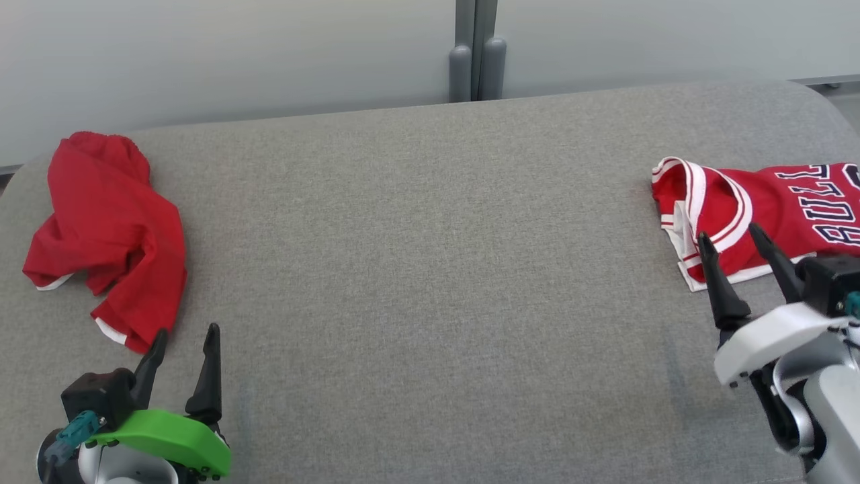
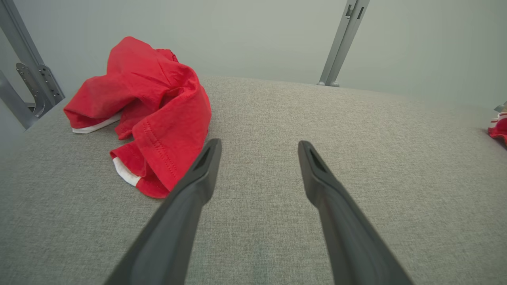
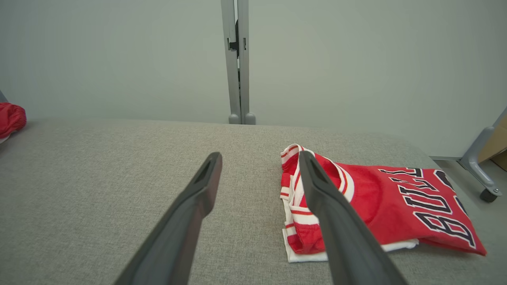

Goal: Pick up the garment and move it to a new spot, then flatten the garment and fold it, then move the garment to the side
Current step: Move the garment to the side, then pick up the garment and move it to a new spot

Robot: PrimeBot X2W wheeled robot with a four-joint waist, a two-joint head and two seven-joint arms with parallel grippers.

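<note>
A crumpled plain red garment (image 1: 107, 222) with white trim lies at the far left of the grey fabric surface (image 1: 430, 269). My left gripper (image 1: 187, 331) is open and empty just in front of its near edge. In the left wrist view the garment (image 2: 158, 107) sits left of my left gripper (image 2: 259, 143), and its hem touches or nearly touches the left finger. A folded red jersey (image 1: 772, 202) with white stripes and dark lettering lies at the far right. My right gripper (image 1: 728, 232) stands open and empty at the jersey's near left corner; from the right wrist its (image 3: 259, 154) right finger overlaps the jersey (image 3: 380, 202).
A grey wall panel with a vertical metal post (image 1: 476, 50) stands behind the surface. The wide middle of the surface is bare fabric. A caster leg (image 3: 485, 190) stands on the floor beyond the right end. The surface's corners are rounded.
</note>
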